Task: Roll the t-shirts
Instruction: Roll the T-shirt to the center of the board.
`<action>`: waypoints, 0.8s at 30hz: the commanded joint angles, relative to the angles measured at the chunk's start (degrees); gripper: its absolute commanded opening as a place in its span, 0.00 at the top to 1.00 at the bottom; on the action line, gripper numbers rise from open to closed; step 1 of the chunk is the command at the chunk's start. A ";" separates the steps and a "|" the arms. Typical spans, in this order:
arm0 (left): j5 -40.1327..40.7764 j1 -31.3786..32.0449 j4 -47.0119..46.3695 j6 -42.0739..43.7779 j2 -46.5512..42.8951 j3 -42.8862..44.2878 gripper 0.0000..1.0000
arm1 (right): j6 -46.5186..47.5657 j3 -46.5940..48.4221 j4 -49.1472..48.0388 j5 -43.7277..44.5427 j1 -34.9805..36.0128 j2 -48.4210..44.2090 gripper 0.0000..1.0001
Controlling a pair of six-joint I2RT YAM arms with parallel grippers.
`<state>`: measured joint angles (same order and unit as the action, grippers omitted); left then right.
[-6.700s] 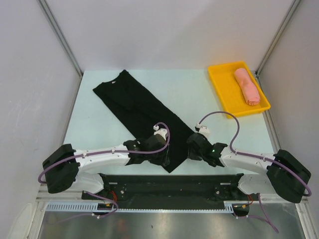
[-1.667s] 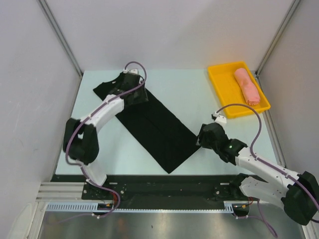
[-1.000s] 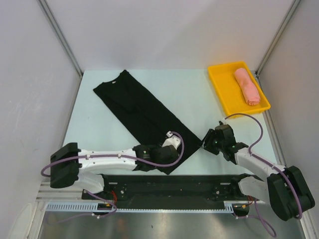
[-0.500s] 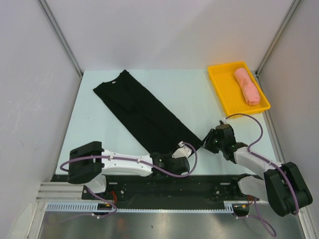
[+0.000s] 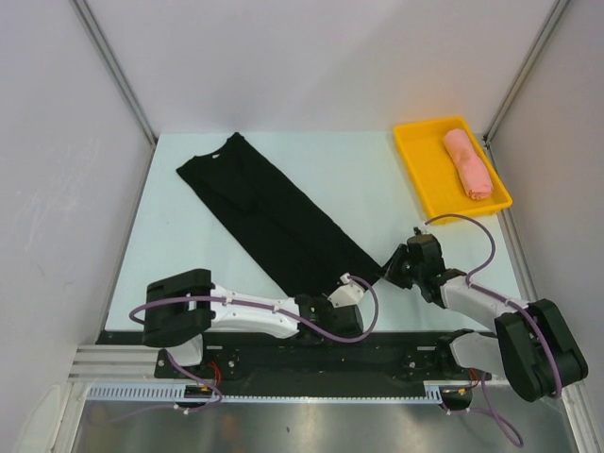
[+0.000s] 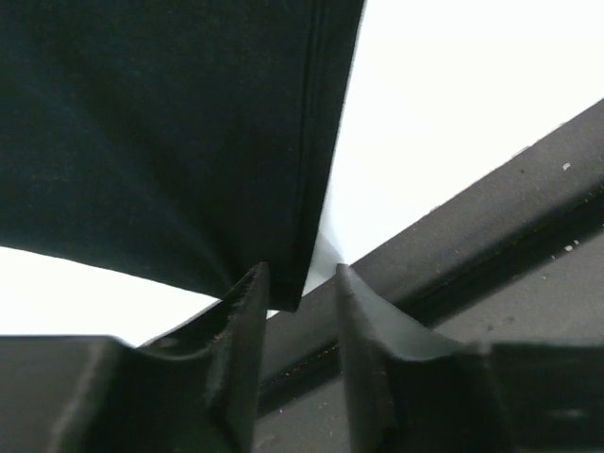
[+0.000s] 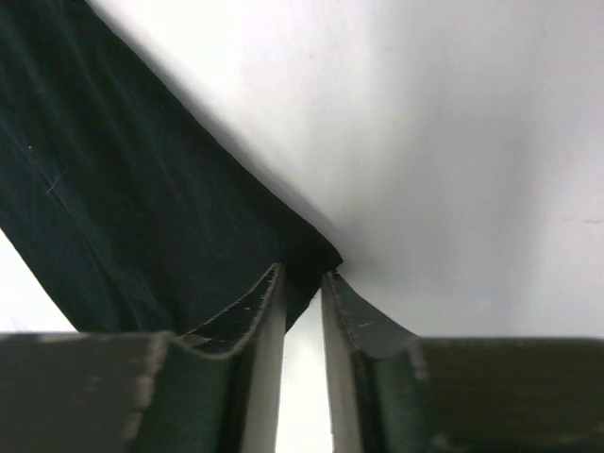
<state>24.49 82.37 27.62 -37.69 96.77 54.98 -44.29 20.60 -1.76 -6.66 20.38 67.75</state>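
Now, poised at both near corners of the black t-shirt (image 5: 269, 222).
Lies folded into a long strip, slanting from far left to near centre. Straddles its nearest corner with the left gripper (image 6: 297, 276), its right corner with the right gripper (image 7: 302, 276), reaching low and inward; pinches nothing yet, with jaws narrowly parted.

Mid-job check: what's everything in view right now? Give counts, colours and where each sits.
Tee: one, black, folded into a long strip lying diagonally on the table, far left to near centre.
Roll: one, salmon pink, lying in the tray.
Tray: one, yellow, table's far right corner.
Table: one, pale, under everything.
Left claw: one, dark, at the tee's nearest corner, jaws apart either side of it.
Right claw: one, dark, at the tee's near right corner, jaws narrowly apart either side of it.
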 commanded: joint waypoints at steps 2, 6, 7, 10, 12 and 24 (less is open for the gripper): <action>3.10 0.60 0.77 -1.16 0.79 1.88 0.75 | 0.52 0.05 -0.70 0.50 -0.25 0.02 0.83; 3.11 0.69 1.30 0.25 0.96 3.73 1.00 | 0.87 1.19 1.05 1.91 -0.34 -1.56 0.91; 2.93 0.86 1.04 0.51 0.96 4.25 1.00 | 1.05 1.46 3.41 2.34 -0.34 -2.26 0.93; 1.53 1.74 -0.72 1.83 0.26 4.78 1.00 | 2.19 2.43 7.80 5.41 -0.87 -5.42 0.96; 0.74 2.71 -1.33 1.75 0.00 5.31 1.00 | 3.24 2.69 11.58 6.48 -1.66 -8.32 0.97; -1.55 3.42 -3.62 0.69 -4.92 6.10 1.00 | 5.53 6.03 20.66 8.86 -2.28 -14.05 0.98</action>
<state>24.53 86.46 26.02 -37.01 96.99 59.07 -40.03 22.92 16.36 0.86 18.20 53.74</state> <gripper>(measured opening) 0.003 0.026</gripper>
